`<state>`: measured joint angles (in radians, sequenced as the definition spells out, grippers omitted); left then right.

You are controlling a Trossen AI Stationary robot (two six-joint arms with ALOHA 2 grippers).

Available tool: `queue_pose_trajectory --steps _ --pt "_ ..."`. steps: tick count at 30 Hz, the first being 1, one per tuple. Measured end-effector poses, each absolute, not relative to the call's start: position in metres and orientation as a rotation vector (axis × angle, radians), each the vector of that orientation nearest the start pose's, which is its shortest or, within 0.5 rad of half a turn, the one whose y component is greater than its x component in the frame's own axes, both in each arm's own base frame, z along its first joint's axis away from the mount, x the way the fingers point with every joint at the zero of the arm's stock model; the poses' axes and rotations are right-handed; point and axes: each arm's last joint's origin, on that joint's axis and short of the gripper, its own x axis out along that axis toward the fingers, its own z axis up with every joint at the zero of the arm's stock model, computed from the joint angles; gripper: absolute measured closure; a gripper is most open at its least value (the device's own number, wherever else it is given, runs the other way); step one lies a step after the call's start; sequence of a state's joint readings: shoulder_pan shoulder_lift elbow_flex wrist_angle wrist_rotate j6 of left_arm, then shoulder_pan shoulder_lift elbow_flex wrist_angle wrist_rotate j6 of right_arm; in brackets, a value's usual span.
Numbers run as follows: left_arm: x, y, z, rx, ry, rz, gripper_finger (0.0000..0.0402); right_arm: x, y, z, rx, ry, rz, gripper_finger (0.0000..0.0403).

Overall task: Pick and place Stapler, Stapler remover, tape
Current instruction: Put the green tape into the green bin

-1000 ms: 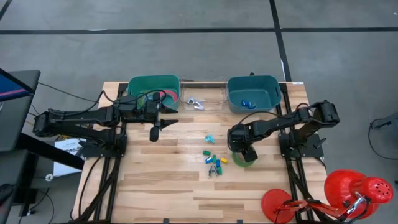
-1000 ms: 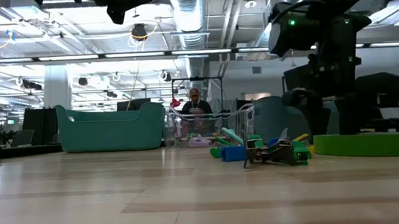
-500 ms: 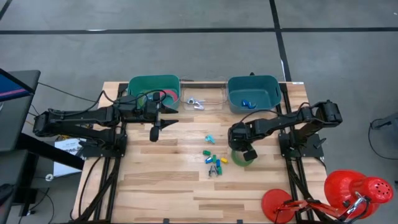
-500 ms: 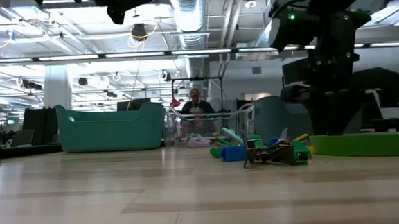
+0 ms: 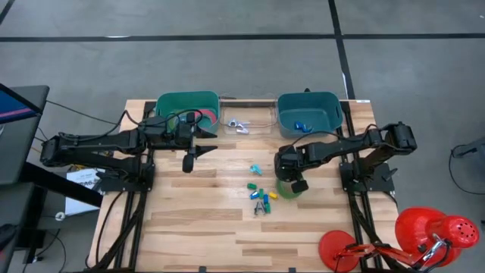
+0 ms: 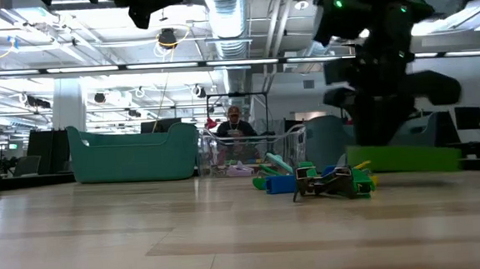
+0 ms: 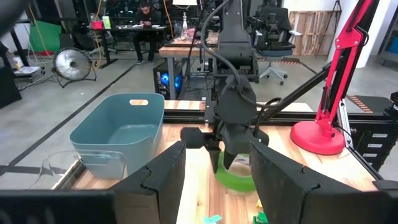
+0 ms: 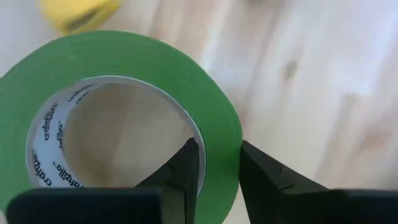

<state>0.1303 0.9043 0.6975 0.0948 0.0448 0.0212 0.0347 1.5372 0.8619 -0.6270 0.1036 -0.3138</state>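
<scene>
Your right gripper (image 8: 214, 168) has its jaws clamped across the wall of the green tape roll (image 8: 134, 71), one finger inside the hole, one outside, while the teal bin (image 5: 307, 114) lies just beyond it; the left gripper (image 5: 189, 161) waits open by the other bin.

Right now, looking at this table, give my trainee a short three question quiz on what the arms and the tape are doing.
1. True or false: the right gripper pinches the wall of the green tape roll.
2. In the low view, is that roll flat on the table or lifted? A flat, B lifted and tilted.
3. Fill in: the left gripper hangs in front of the green ____.

Key: 1 true. 2 B. 3 bin.
</scene>
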Motion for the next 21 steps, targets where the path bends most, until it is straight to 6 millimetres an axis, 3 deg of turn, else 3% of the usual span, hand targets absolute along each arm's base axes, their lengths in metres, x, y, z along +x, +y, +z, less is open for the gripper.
queue_pose_trajectory --steps 7,21 --pt "0.204 0.025 0.311 0.013 0.093 0.084 0.0234 0.286 -0.003 0.203 -0.41 1.228 0.011 0.0316" --pt "0.204 0.025 0.317 0.018 0.028 0.085 0.0234 0.315 -0.044 0.283 -0.419 1.021 -0.284 0.0316"
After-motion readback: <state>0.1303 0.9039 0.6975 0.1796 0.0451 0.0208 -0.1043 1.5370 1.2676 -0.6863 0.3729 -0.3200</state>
